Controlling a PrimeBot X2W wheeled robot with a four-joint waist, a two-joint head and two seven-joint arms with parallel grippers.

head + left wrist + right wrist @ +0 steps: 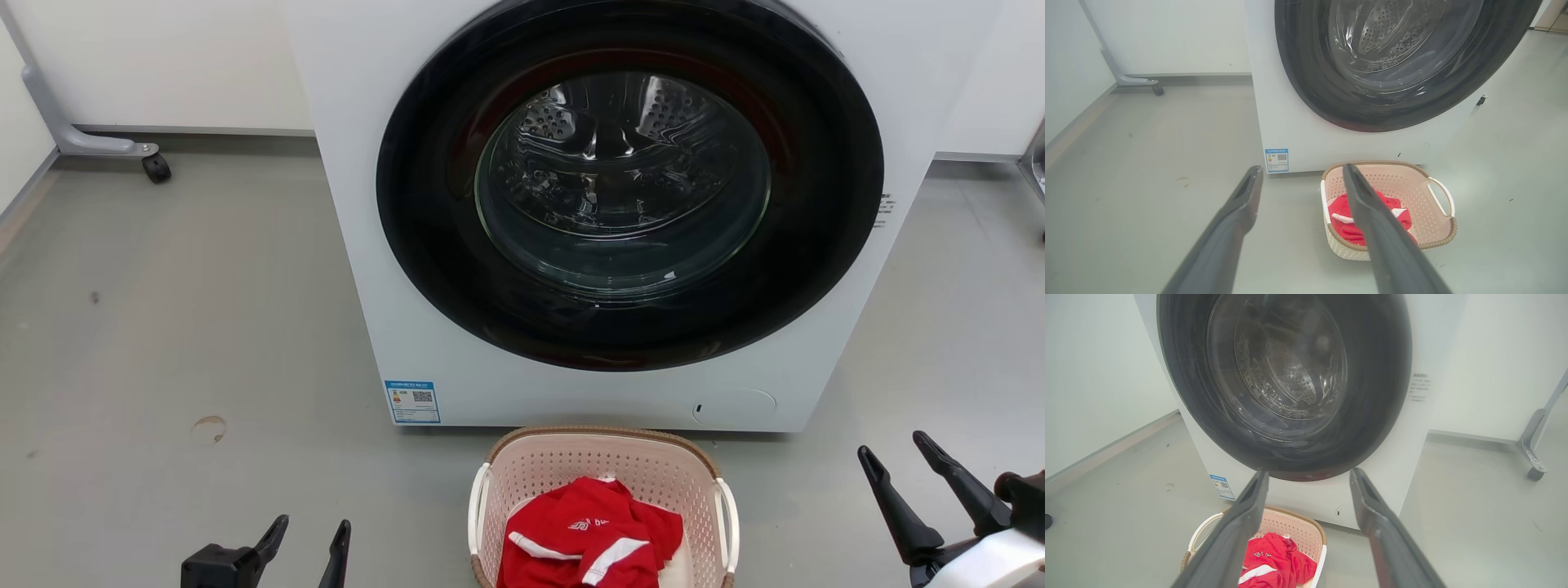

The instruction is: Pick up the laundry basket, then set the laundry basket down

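The laundry basket [604,469], pale pinkish-white with a brown woven-look rim and white side handles, stands on the floor just in front of the washing machine, at the head view's bottom centre. A red garment with white stripes [588,539] lies inside it. My left gripper [312,531] hangs open to the basket's left, well apart from it. My right gripper [894,453] is open too, off to the basket's right, touching nothing. The left wrist view has the basket [1412,196] beyond my left gripper [1300,171]; the right wrist view has the basket [1294,528] below my right gripper [1308,473].
A white front-loading washing machine [408,245] with a dark round door [629,188], shut, rises right behind the basket. A grey frame leg on a caster [155,167] stands at the far left by the wall. Grey floor [163,343] stretches on both sides.
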